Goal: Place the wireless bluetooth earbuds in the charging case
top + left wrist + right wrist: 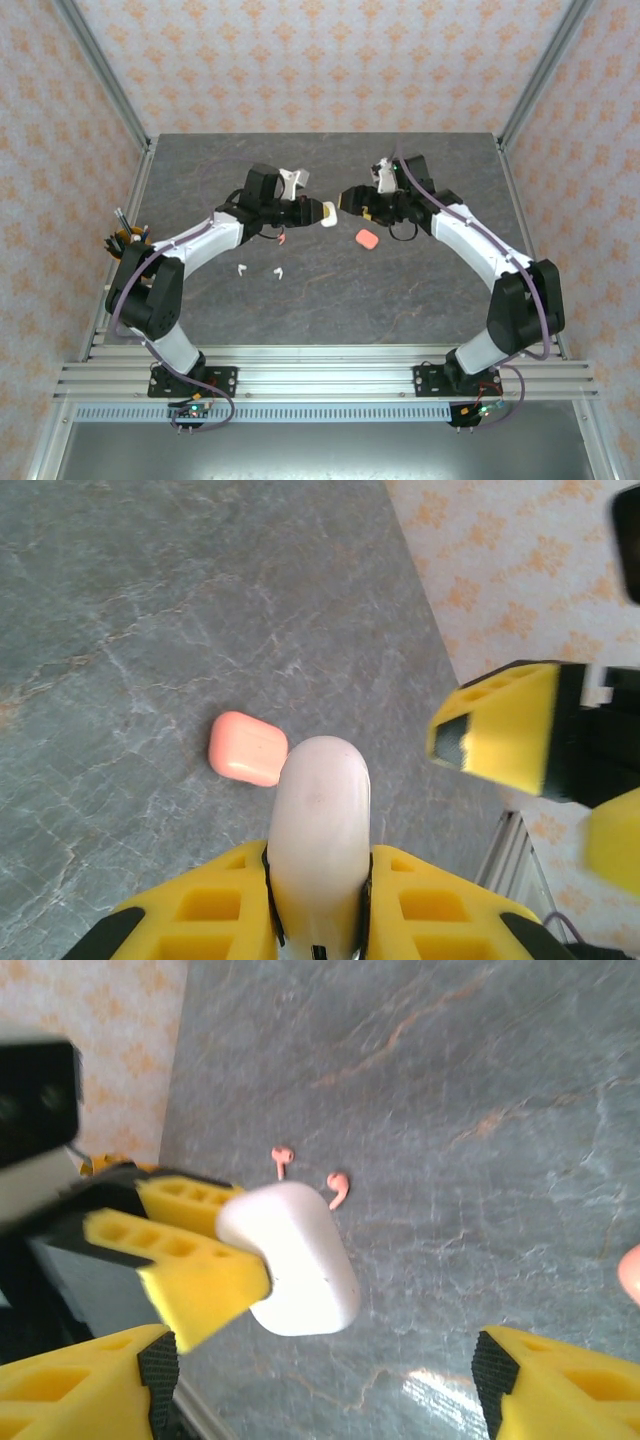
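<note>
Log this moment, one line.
left gripper: shut on white case; right gripper: open; pink case: on table; white earbuds: on table

Dark grey, stone-patterned tabletop noted, crossed by pale veins. Walls are papered in cream with an orange floral repeat. Bare aluminium posts are set at the corners. Grooved aluminium rails are laid along the near edge. A small cluster of pens or tools is seen at the table's left edge; details too small.
</note>
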`<state>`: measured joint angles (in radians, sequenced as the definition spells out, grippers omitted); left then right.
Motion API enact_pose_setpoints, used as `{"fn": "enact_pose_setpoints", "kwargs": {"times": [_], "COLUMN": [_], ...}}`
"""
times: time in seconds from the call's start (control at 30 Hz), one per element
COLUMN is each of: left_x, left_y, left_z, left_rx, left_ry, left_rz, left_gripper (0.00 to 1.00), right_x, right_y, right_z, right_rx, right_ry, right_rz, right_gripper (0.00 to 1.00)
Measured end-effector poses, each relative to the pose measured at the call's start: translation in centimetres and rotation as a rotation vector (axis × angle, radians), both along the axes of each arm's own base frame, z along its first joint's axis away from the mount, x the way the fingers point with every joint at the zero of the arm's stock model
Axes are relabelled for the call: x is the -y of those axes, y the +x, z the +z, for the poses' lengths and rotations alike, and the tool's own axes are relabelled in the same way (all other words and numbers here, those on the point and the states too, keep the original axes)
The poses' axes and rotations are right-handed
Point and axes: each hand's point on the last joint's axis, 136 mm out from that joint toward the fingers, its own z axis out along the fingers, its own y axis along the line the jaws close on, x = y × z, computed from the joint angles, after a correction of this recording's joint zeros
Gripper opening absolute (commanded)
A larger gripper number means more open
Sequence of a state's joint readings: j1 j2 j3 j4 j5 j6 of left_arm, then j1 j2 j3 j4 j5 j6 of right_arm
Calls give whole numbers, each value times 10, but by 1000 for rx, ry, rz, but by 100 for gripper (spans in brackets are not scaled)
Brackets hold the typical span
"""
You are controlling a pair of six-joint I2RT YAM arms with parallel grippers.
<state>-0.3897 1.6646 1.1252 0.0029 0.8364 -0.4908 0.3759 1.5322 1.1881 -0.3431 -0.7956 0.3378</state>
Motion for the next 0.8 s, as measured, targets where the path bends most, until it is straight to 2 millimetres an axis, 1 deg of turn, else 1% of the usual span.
{"fn": "enact_pose_setpoints", "kwargs": {"times": [0.1, 0.23, 0.4, 0.5, 0.63, 0.7, 0.8], "left_x": [3, 4, 5, 5, 1, -1, -1], "left_y": [-3, -8, -8, -8, -8, -8, -12], "left_z": [8, 14, 20, 23, 18, 16, 23], "left_rx": [5, -1, 8, 13, -8, -17, -9], "left_ry": [-6, -12, -20, -21, -10, -6, -11], "left_rz": [-36, -56, -60, -60, -49, -46, -60], "left_gripper": [0, 0, 0, 0, 0, 0, 0], "right_x": [-4, -6, -10, -12, -13, -9, 14], "right_y": [-6, -9, -7, -3, 0, 3, 12], "right_z": [-3, -7, -12, -19, -26, -30, -48], "right_rx": [-9, -15, -23, -34, -39, -41, -79], "right_ry": [21, 39, 57, 58, 64, 67, 64], "right_rz": [37, 54, 60, 60, 61, 43, -33], "right_gripper": [75, 74, 72, 71, 68, 67, 65]}}
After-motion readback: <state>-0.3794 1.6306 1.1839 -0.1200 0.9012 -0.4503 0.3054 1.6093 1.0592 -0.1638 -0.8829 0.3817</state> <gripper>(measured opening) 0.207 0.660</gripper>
